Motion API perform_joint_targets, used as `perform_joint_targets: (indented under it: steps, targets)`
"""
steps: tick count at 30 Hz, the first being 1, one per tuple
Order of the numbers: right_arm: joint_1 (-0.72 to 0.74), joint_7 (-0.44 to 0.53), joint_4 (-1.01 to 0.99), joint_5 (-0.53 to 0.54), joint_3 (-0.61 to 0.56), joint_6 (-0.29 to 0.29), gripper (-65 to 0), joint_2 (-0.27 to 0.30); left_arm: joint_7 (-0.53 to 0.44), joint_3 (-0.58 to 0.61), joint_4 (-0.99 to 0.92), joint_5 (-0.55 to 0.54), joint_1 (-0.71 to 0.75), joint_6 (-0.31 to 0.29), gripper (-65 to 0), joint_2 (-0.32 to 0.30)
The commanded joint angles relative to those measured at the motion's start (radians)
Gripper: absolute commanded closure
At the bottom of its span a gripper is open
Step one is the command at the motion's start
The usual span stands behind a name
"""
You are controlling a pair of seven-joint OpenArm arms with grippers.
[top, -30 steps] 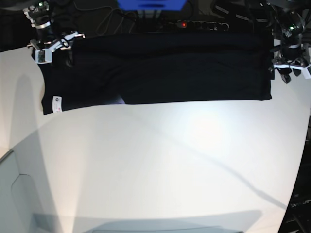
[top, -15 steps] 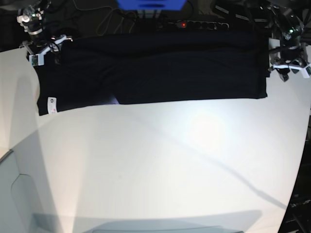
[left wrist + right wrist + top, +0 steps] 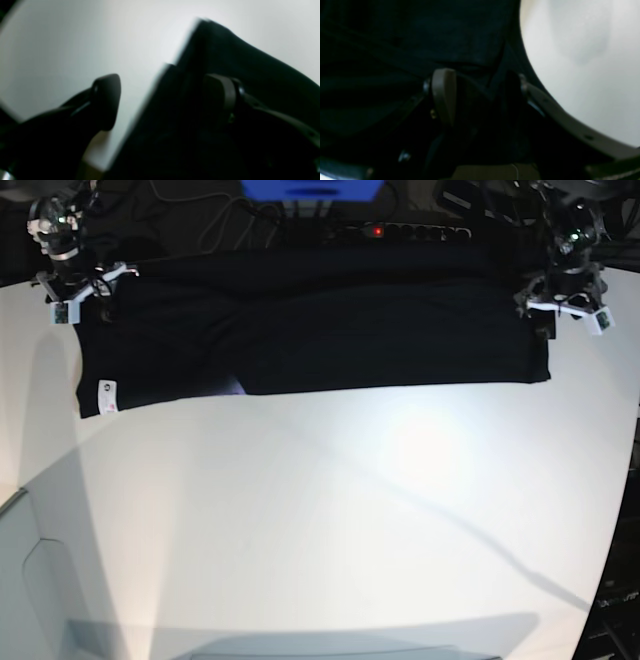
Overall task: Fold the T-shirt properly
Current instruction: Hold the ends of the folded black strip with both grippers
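Black T-shirt [image 3: 330, 345] lay in a wide folded strip across the far part of the white tabletop [image 3: 350, 510]. Left jaws and right jaws both stood spread over its opposite ends.

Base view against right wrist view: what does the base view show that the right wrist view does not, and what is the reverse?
Only the base view shows the white tag near the shirt's lower corner, the left hand and the blue shape at the top edge.

Only the right wrist view shows, close up, a brown patch below the cloth.

Both show the black shirt, the pale table and the right hand, its fingers apart.
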Motion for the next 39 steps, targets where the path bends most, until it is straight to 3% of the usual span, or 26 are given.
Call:
perform_joint_targets:
  steps: [1, 4, 26, 28, 33, 38, 39]
  targets:
    - [-0.005, 0.022, 0.014, 0.014, 0.004, 0.011, -32.1, 0.010, -0.022, 0.013, 0.002, -0.005, 0.013, -0.001, -49.0, -0.013]
    - [-0.005, 0.022, 0.014, 0.014, 0.004, 0.011, -32.1, 0.011, -0.022, 0.054, -0.011, -0.005, 0.019, -0.001, -49.0, -0.013]
    - [-0.004, 0.022, 0.014, 0.014, 0.004, 0.011, -32.1, 0.013, -0.022, 0.058, -0.102, -0.003, 0.038, -0.001, -48.0, -0.026]
    - [-0.004, 0.022, 0.014, 0.014, 0.004, 0.011, -32.1, 0.011, -0.022, 0.058, -0.102, -0.003, 0.038, -0.001, -41.7, -0.026]
    - [-0.004, 0.022, 0.014, 0.014, 0.004, 0.011, -32.1, 0.011, -0.023, 0.059, -0.103, -0.005, 0.018, -0.001, -16.5, -0.024]
    - [0.015, 0.022, -0.003, 0.012, 0.004, 0.011, -32.1, 0.013, -0.023, 0.061, -0.105, -0.005, 0.009, -0.001, -0.4, -0.021]
    - [0.018, 0.022, -0.017, 0.012, 0.004, 0.011, -32.1, 0.014, -0.023, 0.061, -0.105, -0.005, 0.004, -0.001, 0.0, -0.021]
